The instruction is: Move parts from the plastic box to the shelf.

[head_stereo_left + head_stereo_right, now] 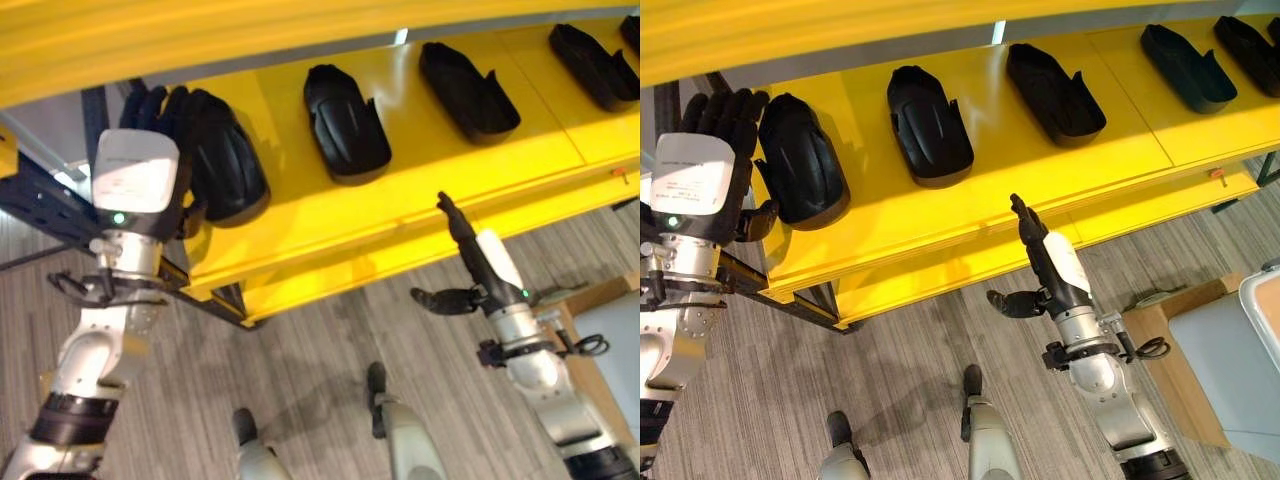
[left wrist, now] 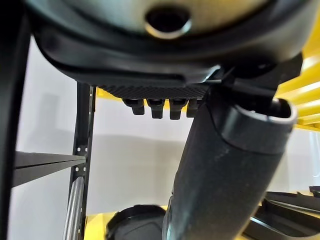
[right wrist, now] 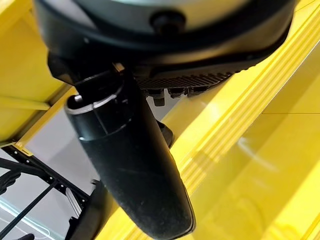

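Now | my left hand (image 1: 715,125) lies flat-fingered beside the end part (image 1: 805,160) on the shelf (image 1: 970,215) | right hand (image 1: 1040,260) spread, empty | parts look stiff, light: grip the rims.

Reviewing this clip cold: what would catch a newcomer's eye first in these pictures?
The bright yellow shelf stands out at once, with a row of black moulded parts lying along it. At its left end the left hand is raised beside the end part, fingers straight. The right hand hangs open below the shelf's front edge, holding nothing.
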